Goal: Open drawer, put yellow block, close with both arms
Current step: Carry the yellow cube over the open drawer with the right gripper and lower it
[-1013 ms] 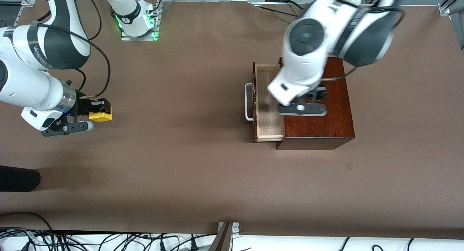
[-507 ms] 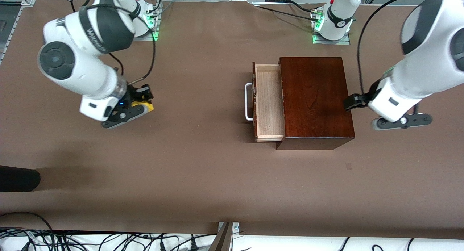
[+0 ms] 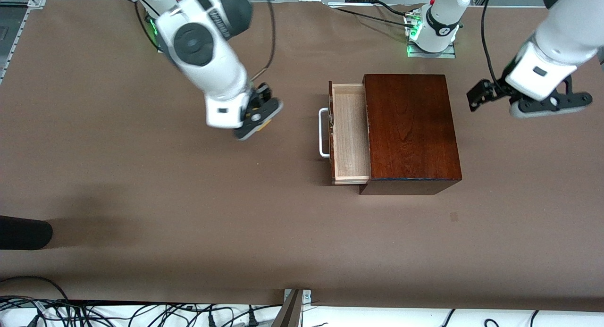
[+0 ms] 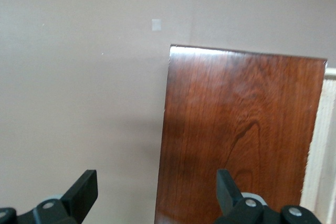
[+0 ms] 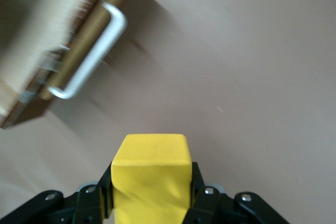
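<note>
No readable writing or labels. Right arm's black two-finger gripper (image 3: 257, 114) is up over bare brown table (image 3: 188, 199), near the white U-shaped handle (image 3: 323, 132), clamped on the small bright yellow block (image 5: 150, 174). Pale-wood drawer (image 3: 350, 133) stands pulled out of the glossy mahogany box (image 3: 410, 129). Left arm's gripper (image 3: 479, 96) hangs over the table just beside the box, toward the left arm's end, fingers (image 4: 84, 190) spread wide, holding nothing.

You have a bright yellow block (image 5: 150, 174) between the black fingers (image 5: 202, 195) of the right gripper (image 5: 152, 203). Ahead of them, the drawer (image 3: 350, 131) is pale wood with a white handle (image 5: 89, 59); its box (image 3: 409, 129) is glossy reddish-brown with dark grain.
</note>
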